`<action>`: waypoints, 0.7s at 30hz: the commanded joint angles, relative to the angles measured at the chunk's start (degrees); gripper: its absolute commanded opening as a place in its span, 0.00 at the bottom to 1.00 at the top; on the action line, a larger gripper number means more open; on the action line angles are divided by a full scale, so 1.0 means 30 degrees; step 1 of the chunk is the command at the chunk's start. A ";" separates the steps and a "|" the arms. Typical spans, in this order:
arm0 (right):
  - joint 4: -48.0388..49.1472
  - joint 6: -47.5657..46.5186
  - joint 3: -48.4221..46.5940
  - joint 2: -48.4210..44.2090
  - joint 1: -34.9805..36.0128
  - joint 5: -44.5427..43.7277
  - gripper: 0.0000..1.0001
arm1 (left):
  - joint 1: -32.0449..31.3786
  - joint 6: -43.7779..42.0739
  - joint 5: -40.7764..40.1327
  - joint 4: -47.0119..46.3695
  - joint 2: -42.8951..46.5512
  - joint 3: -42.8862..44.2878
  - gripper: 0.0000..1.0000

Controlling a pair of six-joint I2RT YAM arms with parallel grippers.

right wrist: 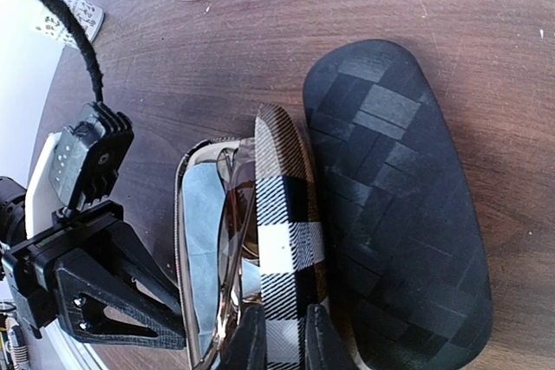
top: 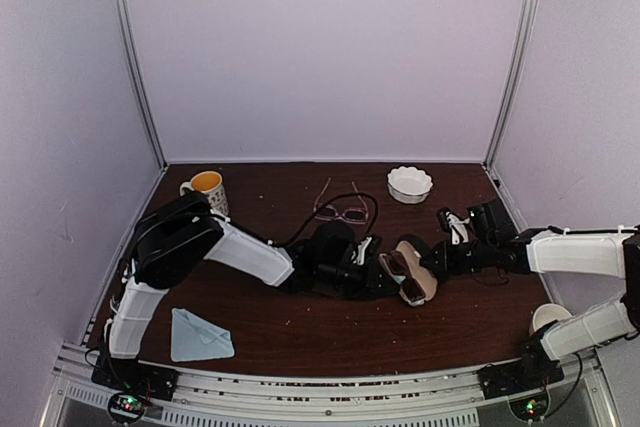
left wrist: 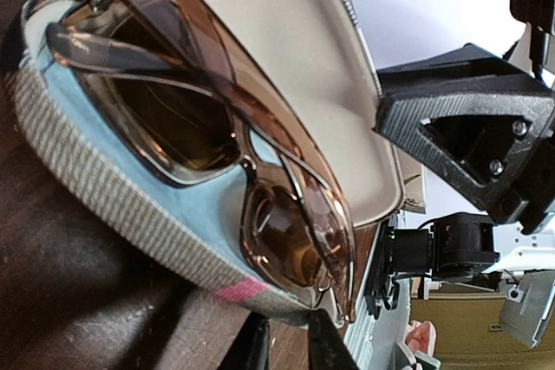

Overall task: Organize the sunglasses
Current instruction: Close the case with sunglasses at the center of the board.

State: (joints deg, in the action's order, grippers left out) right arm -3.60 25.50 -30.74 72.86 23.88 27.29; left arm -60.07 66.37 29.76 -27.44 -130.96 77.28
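The dark sunglasses (left wrist: pixel 173 119) lay in the striped case (left wrist: pixel 113 205), the right gripper (right wrist: pixel 286 340) pinched its lid (right wrist: pixel 282 214) and should close it next, and I could not tell the left gripper's (left wrist: pixel 290 344) hold.

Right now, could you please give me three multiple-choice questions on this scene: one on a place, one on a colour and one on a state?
1. Where do the dark sunglasses lie? A on the floor; B in the tan striped case; C on a shelf.
2. What colour is the folded cloth? A light blue; B red; C black.
3. The black case is: A shut; B wide open; C in two pieces.
Answers: 1 B, they rest inside its open shell; 2 A, it shows pale blue in the top view; 3 A, its lid is down.
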 commanded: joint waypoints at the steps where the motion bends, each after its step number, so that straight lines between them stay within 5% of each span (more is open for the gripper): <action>1: 0.0086 0.1005 -0.0033 0.0148 0.1732 0.1270 0.10 | 0.0042 -0.0142 -0.0218 -0.1048 -0.0579 0.0521 0.17; 10: 0.0051 0.3176 -0.1326 0.1844 0.6594 -0.1639 0.08 | 0.0040 -0.0246 -0.0065 -0.1696 -0.0454 0.0388 0.17; 21: -0.1174 0.3600 -0.1933 0.2348 0.7423 -0.2836 0.08 | 0.0293 0.0146 -0.0267 -0.3565 0.0379 -0.1639 0.16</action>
State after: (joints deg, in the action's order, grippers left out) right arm -5.10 34.57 -35.27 80.49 45.93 18.59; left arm -59.33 66.37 29.47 -30.46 -131.20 73.91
